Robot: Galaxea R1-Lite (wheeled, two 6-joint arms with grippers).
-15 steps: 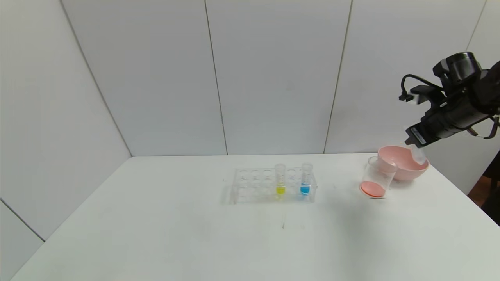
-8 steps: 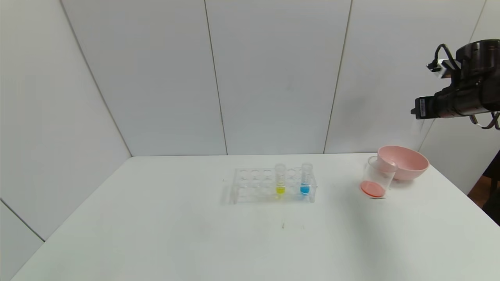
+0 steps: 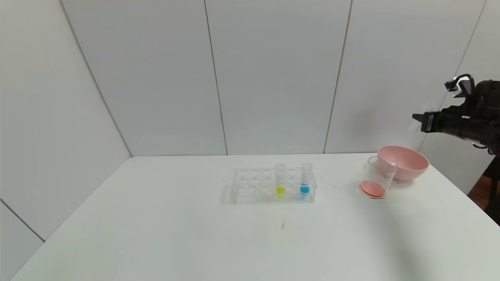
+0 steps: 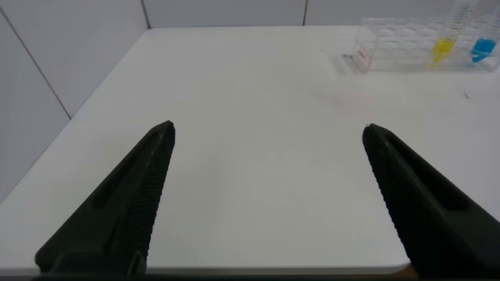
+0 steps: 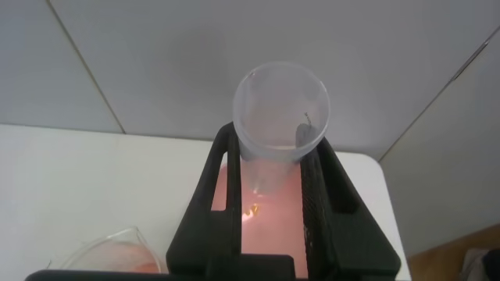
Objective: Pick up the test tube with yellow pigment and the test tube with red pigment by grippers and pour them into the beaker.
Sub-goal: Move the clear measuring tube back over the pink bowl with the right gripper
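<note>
**Yellow tube next: in rack, centre table, long way from the right arm**

Test tube with yellow pigment (image 3: 280, 178) stands upright in the clear rack (image 3: 273, 185), long axis vertical, rim up. Blue tube (image 3: 306, 178) sits just beside it at 3 o'clock, so approach room on that side is tight.

Beaker (image 3: 375, 177) is well apart from the rack at 3 o'clock, touching or nearly touching the pink bowl (image 3: 406, 161); red-orange liquid is in its bottom, so I'd judge the red pour done.

Right gripper (image 3: 424, 121) hangs high above the bowl, at roughly 2 o'clock from the yellow tube. Its fingers are clamped on a clear tube (image 5: 281, 125) that looks empty, probably the test tube with red pigment, though the tint may just be the bowl behind.

Left gripper (image 4: 266, 136) is raised at the near-left table edge, fingers spread wide, nothing between them; the rack is well off from it. Hard to say which arm is nearer, but only the left is free.
</note>
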